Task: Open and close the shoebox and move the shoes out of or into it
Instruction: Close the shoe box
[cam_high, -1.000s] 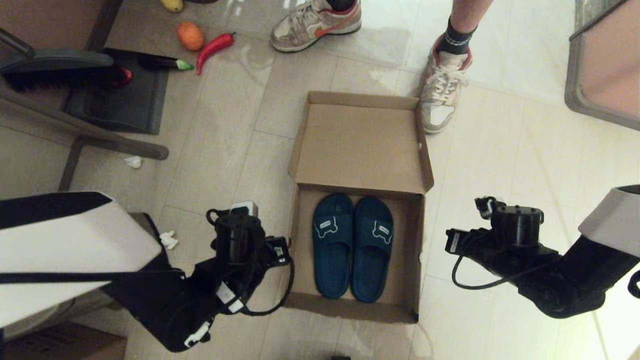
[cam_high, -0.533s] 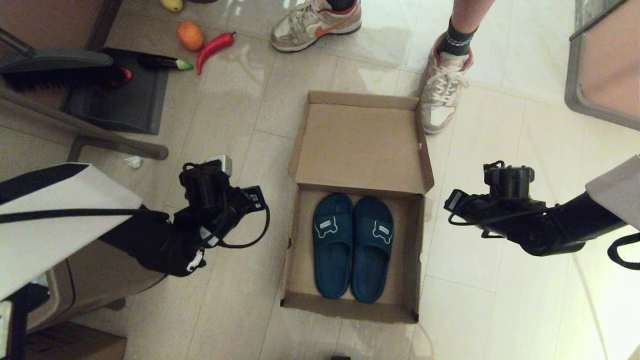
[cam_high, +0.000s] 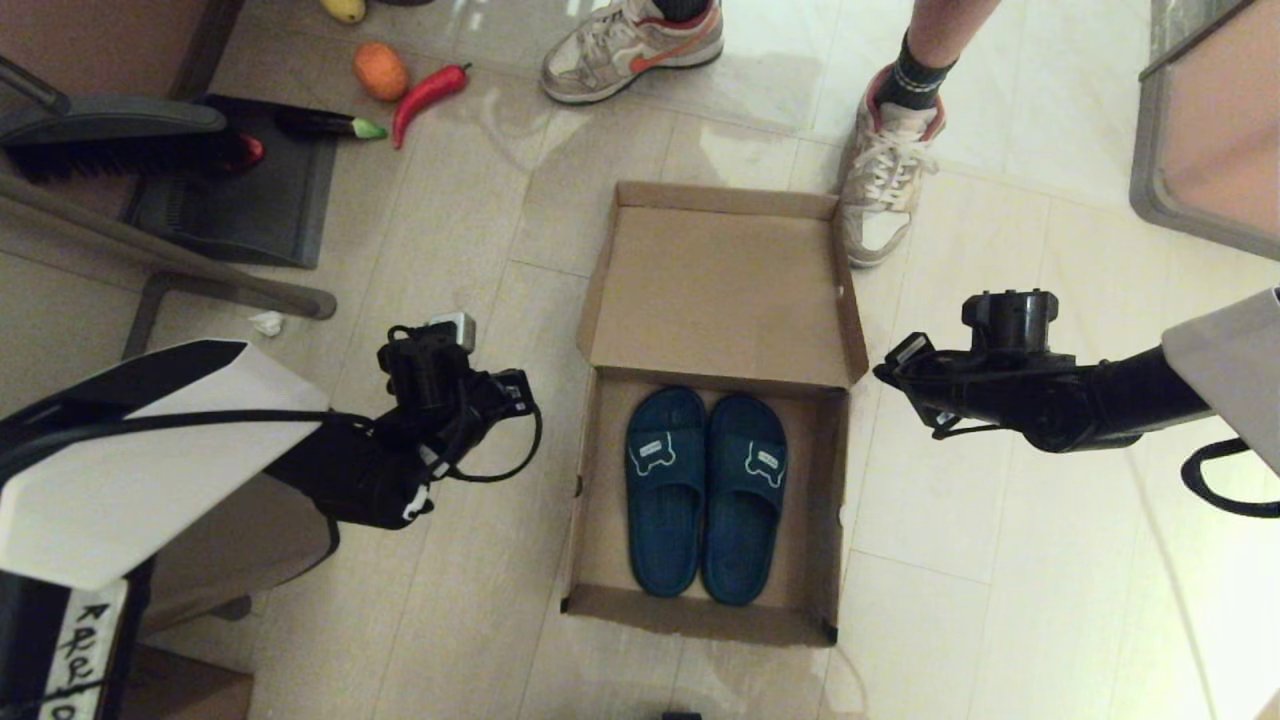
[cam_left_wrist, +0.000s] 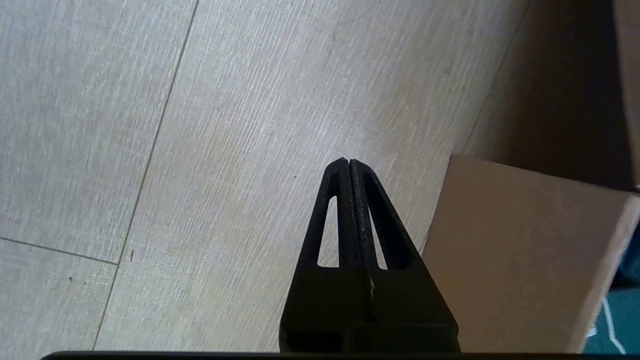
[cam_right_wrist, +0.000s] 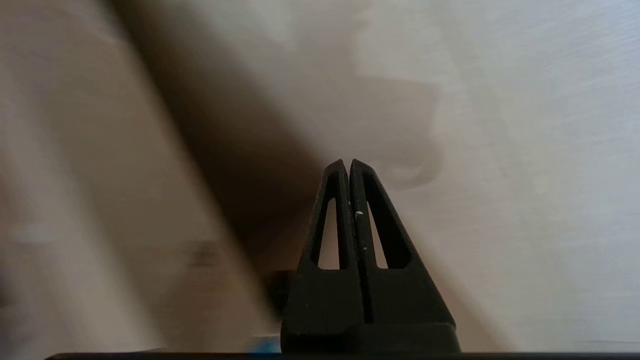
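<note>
The brown cardboard shoebox (cam_high: 588, 500) lies open on the floor, its lid (cam_high: 720, 290) folded back on the far side. Two dark teal shoes (cam_high: 705, 495) lie side by side inside, toes away from me. My left gripper (cam_high: 500, 392) hovers over the floor left of the box, shut and empty. The left wrist view shows its closed fingertips (cam_left_wrist: 348, 161) beside the shoebox's outer wall (cam_left_wrist: 520, 260), with a sliver of a teal shoe (cam_left_wrist: 610, 320). My right gripper (cam_high: 900, 372) hangs by the lid's right corner, also shut (cam_right_wrist: 348, 161) and empty.
A person's sneakered feet (cam_high: 630, 45) (cam_high: 885, 190) stand just beyond the box. At the far left are toy vegetables (cam_high: 430, 90), a dark dustpan (cam_high: 240, 190) and a metal chair leg (cam_high: 230, 285). A table edge (cam_high: 1150, 150) sits far right.
Both arms have swung away from me along the box's sides; the left one also drew off to the left. The right gripper now sits by the lid's corner. Both stayed shut.
</note>
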